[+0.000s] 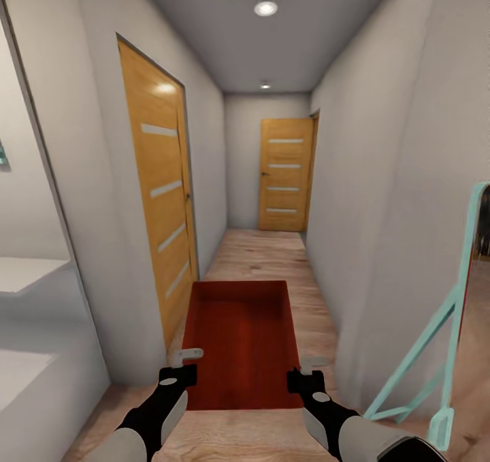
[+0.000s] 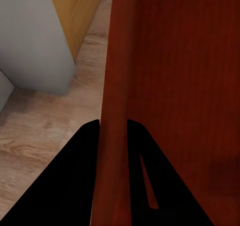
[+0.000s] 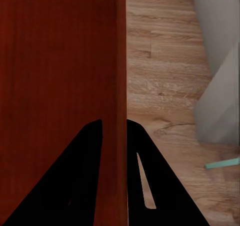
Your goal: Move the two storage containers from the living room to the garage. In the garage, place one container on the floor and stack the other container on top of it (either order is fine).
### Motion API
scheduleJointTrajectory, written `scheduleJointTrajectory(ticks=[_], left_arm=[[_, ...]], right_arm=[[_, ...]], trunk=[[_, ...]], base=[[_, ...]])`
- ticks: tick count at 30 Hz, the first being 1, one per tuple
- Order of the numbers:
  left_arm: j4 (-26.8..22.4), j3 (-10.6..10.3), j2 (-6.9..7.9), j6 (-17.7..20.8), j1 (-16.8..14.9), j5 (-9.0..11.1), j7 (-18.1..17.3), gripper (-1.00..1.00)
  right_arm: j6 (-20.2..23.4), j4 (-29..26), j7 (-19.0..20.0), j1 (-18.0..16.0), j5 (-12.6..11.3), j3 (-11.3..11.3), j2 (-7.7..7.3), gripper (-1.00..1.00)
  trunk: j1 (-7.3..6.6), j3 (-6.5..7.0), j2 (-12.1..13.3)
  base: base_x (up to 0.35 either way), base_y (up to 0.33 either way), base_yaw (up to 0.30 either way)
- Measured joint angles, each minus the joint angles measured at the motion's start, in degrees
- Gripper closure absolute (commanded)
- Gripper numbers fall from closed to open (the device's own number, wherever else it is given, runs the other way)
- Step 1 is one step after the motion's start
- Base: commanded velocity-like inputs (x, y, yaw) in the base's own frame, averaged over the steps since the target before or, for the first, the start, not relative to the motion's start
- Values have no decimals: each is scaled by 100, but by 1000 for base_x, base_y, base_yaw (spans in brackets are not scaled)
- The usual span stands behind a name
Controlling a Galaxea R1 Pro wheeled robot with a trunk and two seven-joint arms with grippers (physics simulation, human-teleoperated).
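An orange-red storage container [image 1: 241, 343] hangs in front of me over the light wood plank floor of a narrow hallway, held level between both arms. My left gripper [image 1: 185, 358] is shut on its left wall [image 2: 114, 136], one finger on each side of the wall. My right gripper [image 1: 309, 367] is shut on its right wall [image 3: 120, 136] in the same way. The box's open inside faces up and looks bare.
The hallway runs ahead between pale walls to a wooden door [image 1: 286, 175] at its end. Another wooden door [image 1: 162, 196] is on the left wall. A teal-framed standing mirror [image 1: 456, 312] leans at the right. White furniture [image 1: 27, 271] is at the left.
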Motion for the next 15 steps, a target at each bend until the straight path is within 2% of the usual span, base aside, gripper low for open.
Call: scheduleJointTrajectory(ticks=[12, 15], left_arm=[[0, -7, 4, -1, 0, 6, -2, 100], [1, -1, 1, 0, 1, 0, -1, 100]], right_arm=[[0, 0, -5, 0, 2, 1, 2, 100], [-1, 3, 2, -1, -4, 3, 1, 100]], trunk=[[0, 0, 0], [0, 0, 0]], base=[[300, 179, -279], [315, 101, -156]])
